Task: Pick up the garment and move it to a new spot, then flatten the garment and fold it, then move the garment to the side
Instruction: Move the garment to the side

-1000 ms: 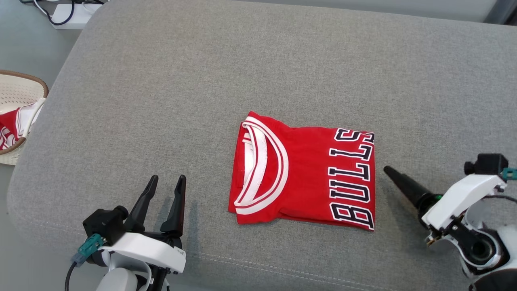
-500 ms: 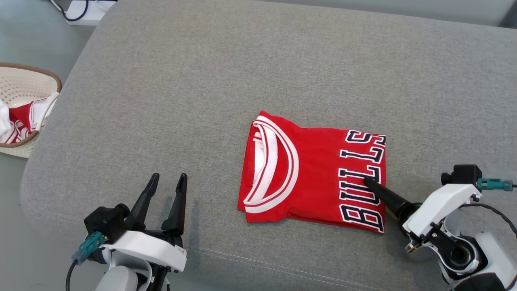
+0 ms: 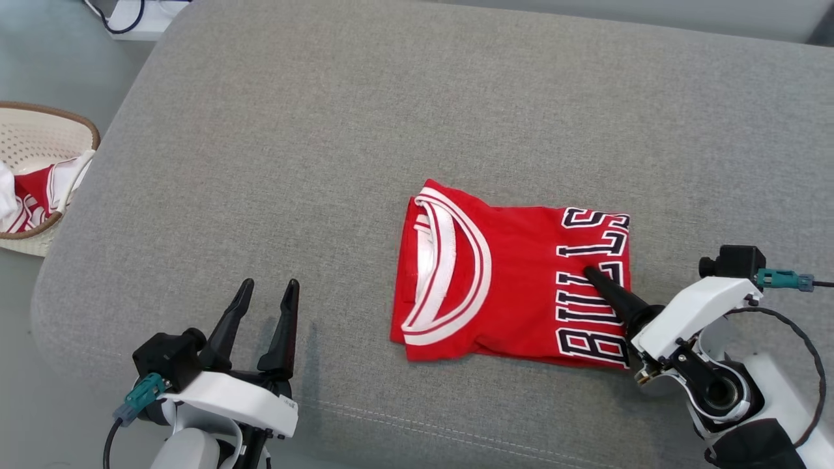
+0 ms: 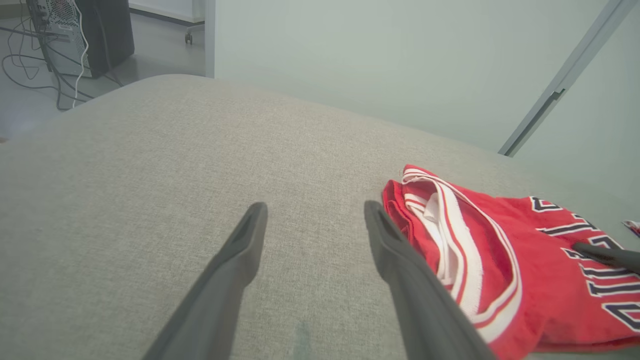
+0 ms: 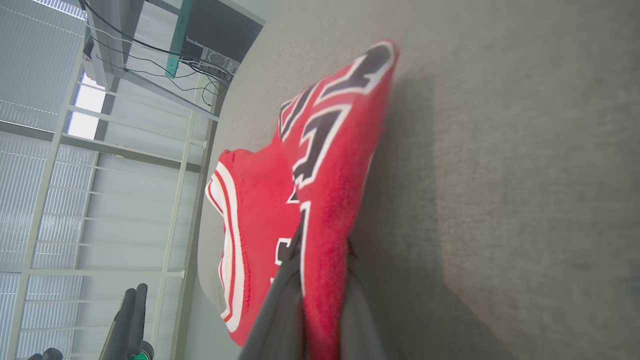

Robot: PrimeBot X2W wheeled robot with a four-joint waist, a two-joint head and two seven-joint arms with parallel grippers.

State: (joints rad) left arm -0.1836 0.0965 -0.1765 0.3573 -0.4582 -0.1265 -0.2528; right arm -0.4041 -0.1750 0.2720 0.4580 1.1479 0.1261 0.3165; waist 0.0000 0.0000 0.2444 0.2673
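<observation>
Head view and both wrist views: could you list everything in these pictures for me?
Bulls jersey: one, red with white trim and black lettering, folded, middle of the cushion.
cushion: one, grey fabric, under the jersey.
basket: one, cream with a brown rim, beside the cushion's left end.
cloth: red and white, count unclear, inside the basket.
white box: one, with black cables, on the floor past the cushion's far left corner.
computer tower: one, dark, on the floor among cables.
left gripper: one, dark fingers, open, left of the jersey.
right gripper: one, dark fingers, shut on the jersey's right edge.
</observation>
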